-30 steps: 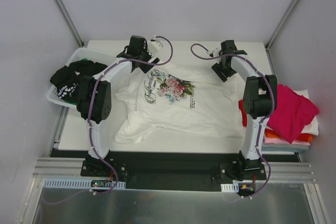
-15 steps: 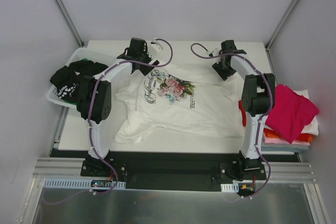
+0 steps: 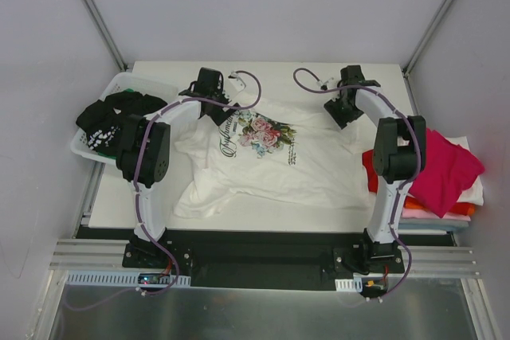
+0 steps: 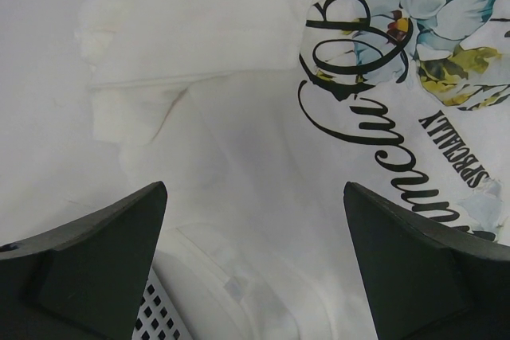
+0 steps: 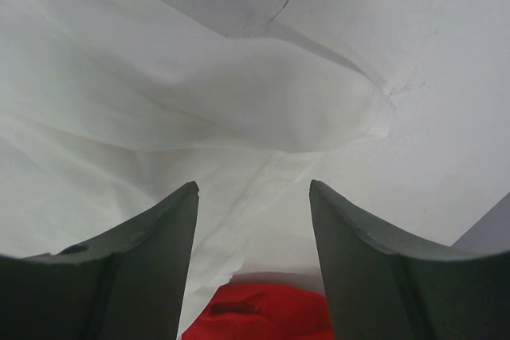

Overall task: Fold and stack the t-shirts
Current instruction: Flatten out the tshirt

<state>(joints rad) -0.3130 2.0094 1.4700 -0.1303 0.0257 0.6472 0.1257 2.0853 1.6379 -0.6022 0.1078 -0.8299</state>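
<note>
White floral t-shirt lies rumpled — the left gripper and right gripper, jaws apart, should each pinch a shoulder edge cleanly.

white floral tee spread, basket left

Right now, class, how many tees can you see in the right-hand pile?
About 6: magenta tee on top, red tee at its left, orange tee underneath, white tee at the right edge, pink and grey-blue tees at the bottom. More may be hidden.
</note>
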